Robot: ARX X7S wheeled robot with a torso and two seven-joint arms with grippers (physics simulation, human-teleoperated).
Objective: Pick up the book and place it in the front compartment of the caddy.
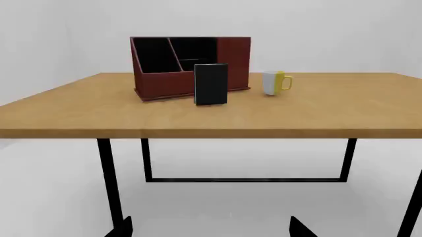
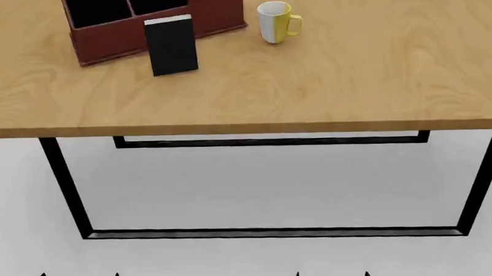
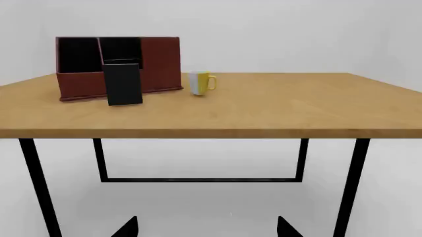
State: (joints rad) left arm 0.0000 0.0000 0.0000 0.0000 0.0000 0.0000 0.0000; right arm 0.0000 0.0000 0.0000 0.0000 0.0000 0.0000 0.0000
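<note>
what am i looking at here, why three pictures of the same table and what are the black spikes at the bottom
This is a simulated two-armed robot, seen through its own three cameras. One sits on its head, looking down; one sits near each gripper. The black spikes are gripper fingertips: the left gripper and the right gripper, both spread open, holding nothing, well short of the table. On the table stands a red-brown caddy with black-lined compartments. A black book stands upright before it; whether they touch is unclear. A white-and-yellow mug sits apart beside it. The book is meant to go into the caddy.
</note>
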